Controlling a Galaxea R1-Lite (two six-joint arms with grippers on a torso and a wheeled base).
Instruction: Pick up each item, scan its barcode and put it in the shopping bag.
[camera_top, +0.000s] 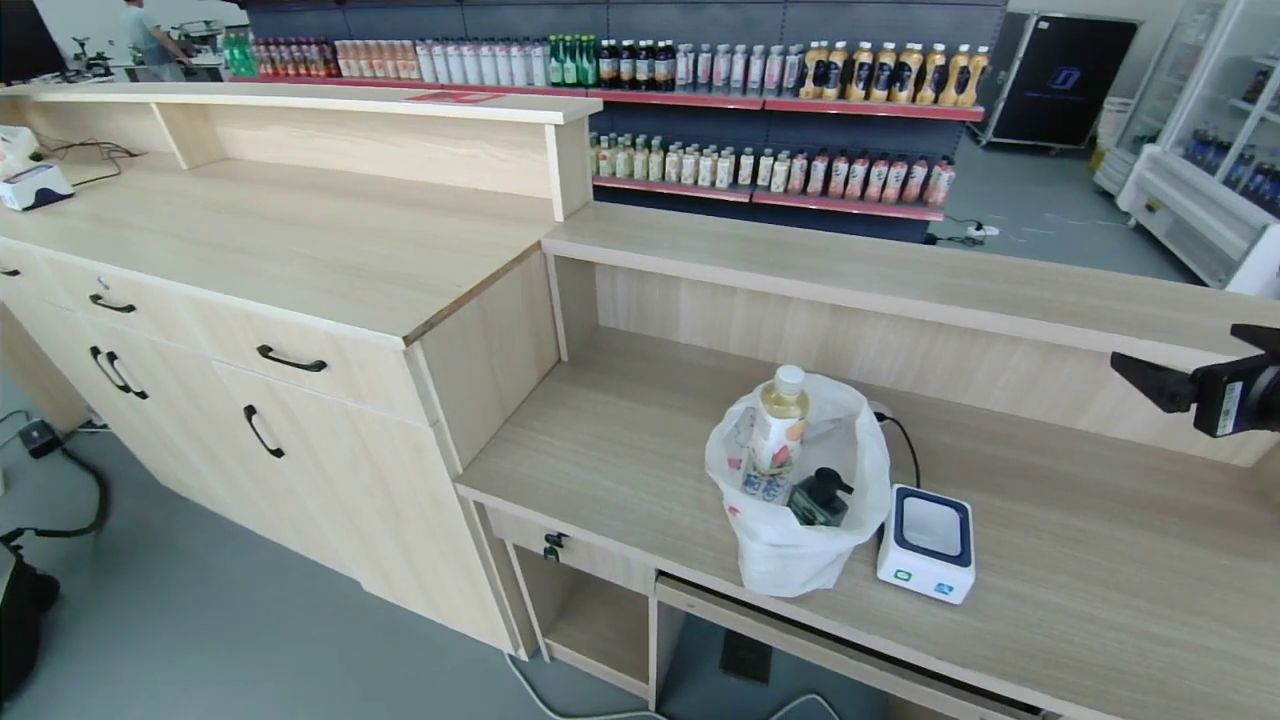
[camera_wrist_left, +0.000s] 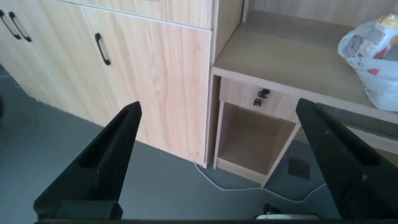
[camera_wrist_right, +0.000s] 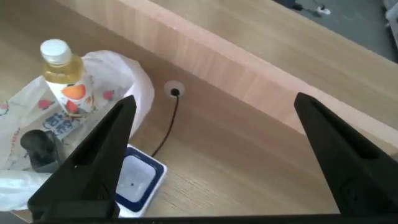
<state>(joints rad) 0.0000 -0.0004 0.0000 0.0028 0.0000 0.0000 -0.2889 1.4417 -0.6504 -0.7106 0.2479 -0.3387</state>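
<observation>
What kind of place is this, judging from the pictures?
Probably a shop checkout: drink shelves behind a wooden counter, with a scanner beside a shopping bag.

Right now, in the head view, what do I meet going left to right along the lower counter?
The shopping bag, with a bottle and a dark pump bottle in it → white scanner → right hand, open, at the far right.

The wooden worktop (camera_top: 1100, 600) is grained pale; the white plastic shopping bag (camera_top: 790, 560) is printed red (plastic bottle (camera_top: 778, 430) yellow, white-capped); the white box scanner (camera_top: 928, 545) is rimmed navy.
</observation>
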